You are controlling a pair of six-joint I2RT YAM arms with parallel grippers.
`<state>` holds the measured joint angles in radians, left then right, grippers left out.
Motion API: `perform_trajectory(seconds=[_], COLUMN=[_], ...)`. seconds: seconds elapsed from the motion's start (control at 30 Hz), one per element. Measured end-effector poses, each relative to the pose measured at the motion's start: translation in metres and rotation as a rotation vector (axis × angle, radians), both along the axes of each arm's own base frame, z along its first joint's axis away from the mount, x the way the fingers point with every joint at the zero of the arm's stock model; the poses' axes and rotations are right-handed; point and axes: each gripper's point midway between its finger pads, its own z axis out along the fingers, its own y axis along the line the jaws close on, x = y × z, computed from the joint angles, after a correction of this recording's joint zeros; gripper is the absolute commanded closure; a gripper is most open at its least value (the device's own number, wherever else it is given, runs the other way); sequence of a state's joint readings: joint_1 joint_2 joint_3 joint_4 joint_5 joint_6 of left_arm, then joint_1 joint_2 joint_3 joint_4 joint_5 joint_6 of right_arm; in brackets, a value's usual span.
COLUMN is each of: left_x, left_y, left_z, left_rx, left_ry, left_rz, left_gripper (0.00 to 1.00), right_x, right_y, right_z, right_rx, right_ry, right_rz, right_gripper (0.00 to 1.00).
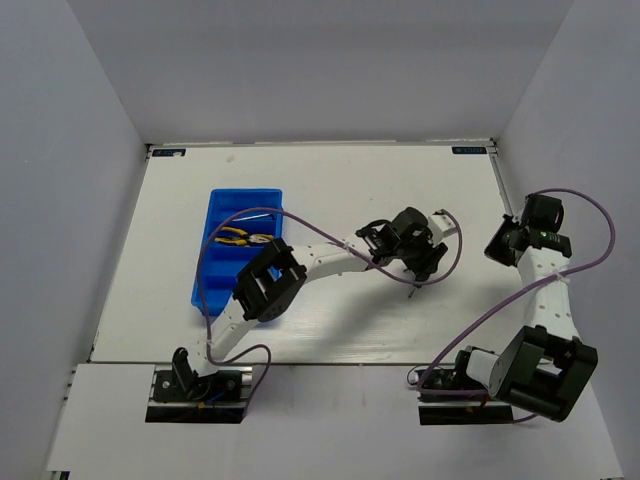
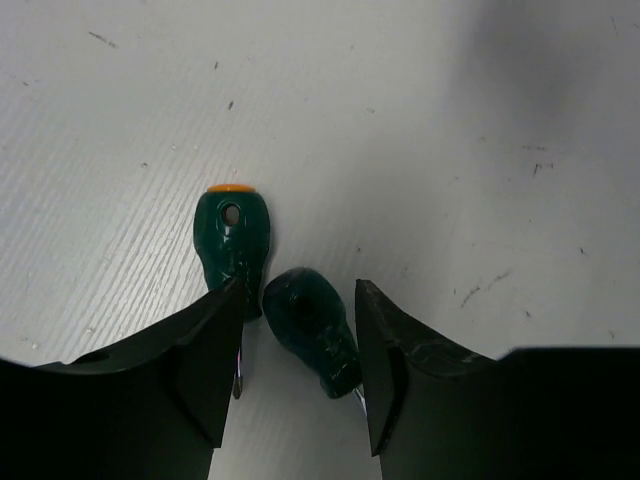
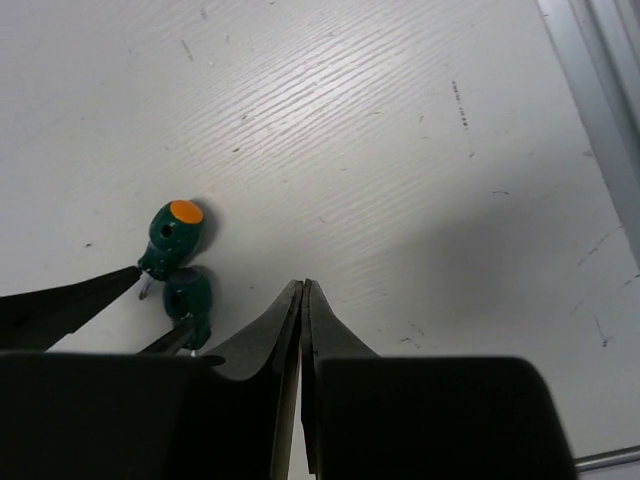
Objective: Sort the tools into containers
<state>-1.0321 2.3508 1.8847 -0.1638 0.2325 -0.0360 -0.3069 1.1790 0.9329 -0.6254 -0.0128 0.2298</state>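
One screwdriver (image 2: 308,322) lies on the bench (image 2: 450,120) between the spread fingers of the left pincer (image 2: 300,350), which is released. A capped screwdriver (image 2: 231,240) lies just beside it, outside one finger. The right wrist view shows both from farther off, past the right pincer (image 3: 303,300), clenched on nothing. Only the top view shows the bin (image 1: 218,265), well to the left, with pliers (image 1: 240,238) in one compartment.

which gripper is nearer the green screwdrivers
Left. The left gripper is open around one of the green screwdrivers; the right gripper, shut, is well off to their right.
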Motion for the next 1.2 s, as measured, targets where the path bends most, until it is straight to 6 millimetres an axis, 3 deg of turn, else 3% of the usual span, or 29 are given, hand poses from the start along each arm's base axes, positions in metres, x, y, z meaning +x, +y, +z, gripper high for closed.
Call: perform_trajectory(seconds=[0.23, 0.43, 0.7, 1.2], left_x=[0.015, 0.04, 0.038, 0.039], left_y=[-0.015, -0.028, -0.022, -0.01], left_z=[0.013, 0.023, -0.015, -0.038], left_rx=[-0.049, -0.068, 0.019, 0.096], left_ry=[-0.077, -0.133, -0.1, -0.106], left_rz=[0.124, 0.213, 0.214, 0.229], left_gripper=[0.37, 0.34, 0.33, 0.33], right_x=[0.001, 0.0, 0.0, 0.0], right_y=[0.011, 0.019, 0.02, 0.022], right_z=[0.009, 0.01, 0.011, 0.013], right_rx=[0.07, 0.113, 0.129, 0.176], right_ry=[-0.051, -0.063, -0.068, -0.084], right_rz=[0.035, 0.06, 0.064, 0.057], right_gripper=[0.92, 0.92, 0.92, 0.92])
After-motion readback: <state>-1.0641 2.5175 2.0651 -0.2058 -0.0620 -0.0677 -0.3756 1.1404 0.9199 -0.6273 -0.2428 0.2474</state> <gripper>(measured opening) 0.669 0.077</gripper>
